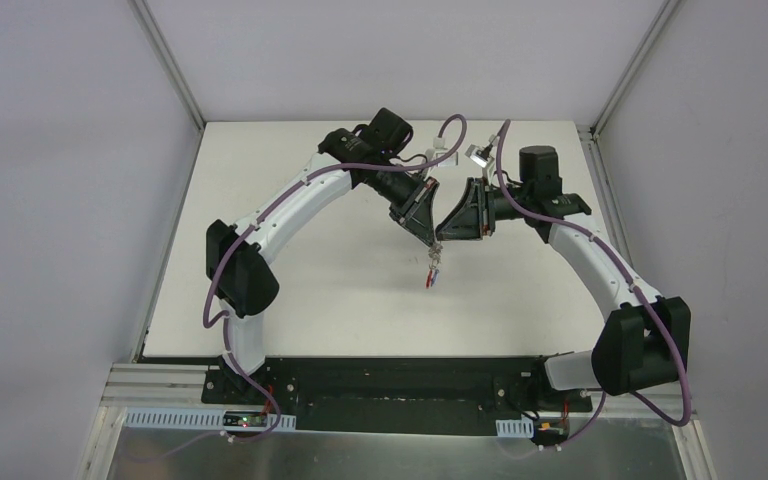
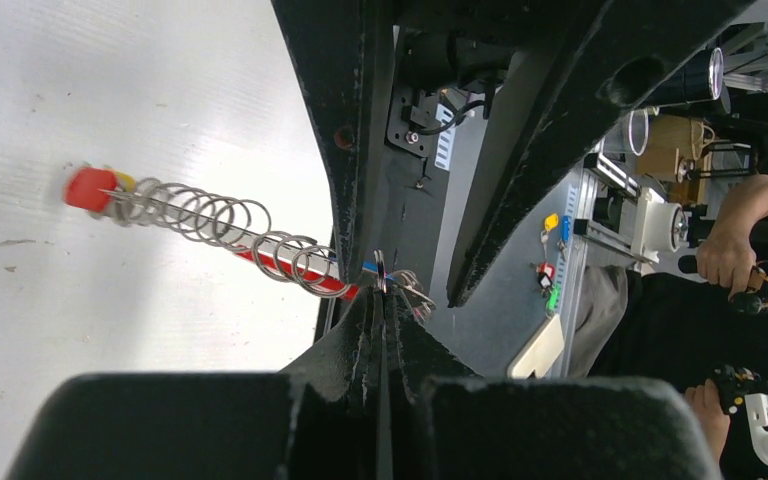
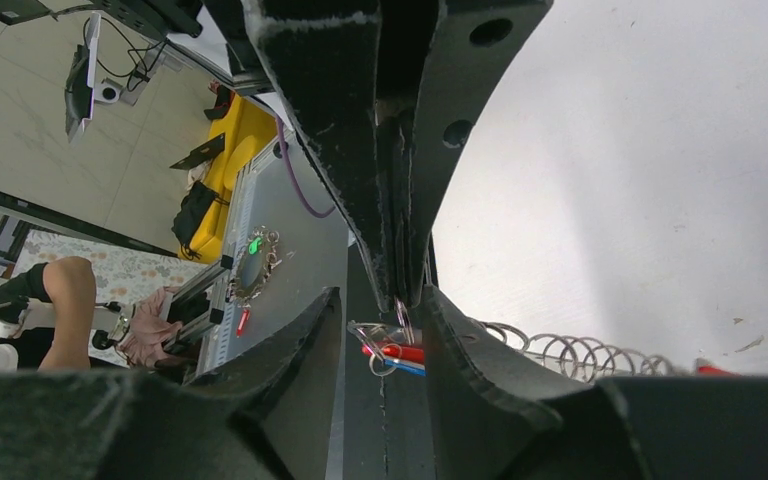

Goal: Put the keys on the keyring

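Observation:
The keyring shows as a chain of silver wire rings [image 2: 210,222] with a red bar [image 2: 290,272] along it. It hangs below both grippers over the table in the top view [image 1: 431,274]. A red-capped key [image 2: 90,188] sits at its far end, with a yellow cap just behind it. My left gripper [image 2: 385,295] is shut on a small silver ring at the chain's near end. My right gripper [image 3: 382,296] is open, its jaws either side of a cluster of small rings [image 3: 385,345] with red and blue pieces. The left fingers [image 3: 360,150] reach down between them.
The white table [image 1: 290,290] lies under both arms. The grippers meet tip to tip above its middle, the left gripper [image 1: 426,238] beside the right gripper [image 1: 446,236]. Grey walls and metal posts border the table. A black rail runs along the near edge [image 1: 390,380].

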Robot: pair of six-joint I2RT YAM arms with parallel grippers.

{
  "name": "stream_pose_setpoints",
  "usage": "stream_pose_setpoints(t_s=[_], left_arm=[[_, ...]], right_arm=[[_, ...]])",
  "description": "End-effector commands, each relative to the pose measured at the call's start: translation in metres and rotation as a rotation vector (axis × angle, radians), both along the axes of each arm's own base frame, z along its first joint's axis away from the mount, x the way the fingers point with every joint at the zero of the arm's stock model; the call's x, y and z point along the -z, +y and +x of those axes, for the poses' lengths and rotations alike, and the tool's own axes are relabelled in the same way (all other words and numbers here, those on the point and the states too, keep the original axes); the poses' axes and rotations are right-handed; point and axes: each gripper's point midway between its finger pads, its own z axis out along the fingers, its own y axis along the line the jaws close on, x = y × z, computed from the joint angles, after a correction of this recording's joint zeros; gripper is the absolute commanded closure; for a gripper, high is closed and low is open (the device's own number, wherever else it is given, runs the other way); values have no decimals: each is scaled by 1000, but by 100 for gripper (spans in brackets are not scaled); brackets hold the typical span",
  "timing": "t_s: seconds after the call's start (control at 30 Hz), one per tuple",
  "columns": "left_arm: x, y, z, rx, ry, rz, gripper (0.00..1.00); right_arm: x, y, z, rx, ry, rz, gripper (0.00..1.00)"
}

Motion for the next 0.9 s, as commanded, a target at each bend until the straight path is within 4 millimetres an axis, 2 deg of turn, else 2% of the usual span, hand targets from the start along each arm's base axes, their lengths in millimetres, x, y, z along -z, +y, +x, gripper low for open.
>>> stream_pose_setpoints(t_s=[0.0, 0.87], left_arm=[[-33, 2, -13, 30, -24, -93, 100], [-32, 4, -12, 14, 9, -101, 100]], right_arm=[[-6, -1, -11, -31, -58, 26, 63], [4, -4, -11, -28, -38, 27, 83]])
